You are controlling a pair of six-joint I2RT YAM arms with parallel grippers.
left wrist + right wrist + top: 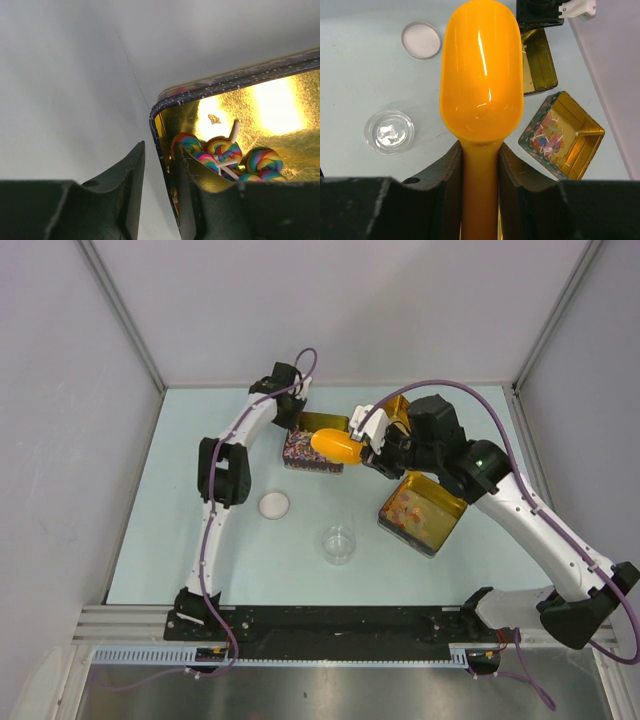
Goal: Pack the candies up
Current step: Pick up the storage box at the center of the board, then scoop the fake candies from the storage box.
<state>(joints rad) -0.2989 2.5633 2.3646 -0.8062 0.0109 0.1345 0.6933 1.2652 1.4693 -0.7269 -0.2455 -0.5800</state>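
Left end effector [160, 146] straddles the wall of a gold square metal tin [225, 82], upper centre overhead; we can't tell if it's pinching tbh. Right end effector [480, 146] is clenched on an orange plastic scoop [481, 70], bowl right by that tin. Small rainbow-swirl candies [223, 149] sit in that tin, more in another gold tin [447, 512] centre-right.

The candies [223, 150] are rainbow-swirl lollipops on short white sticks, jumbled at all angles. Many lie heaped across the front of a flat-standing tin [235, 80], gold inside, right by the tip of the orange scoop [481, 75]. A looser heap [549, 137] sits in a second tin [572, 112] beside the scoop's bowl. A third heap [415, 508], mostly orange and red, lies in a third tin [405, 533] back past the scoop's handle.
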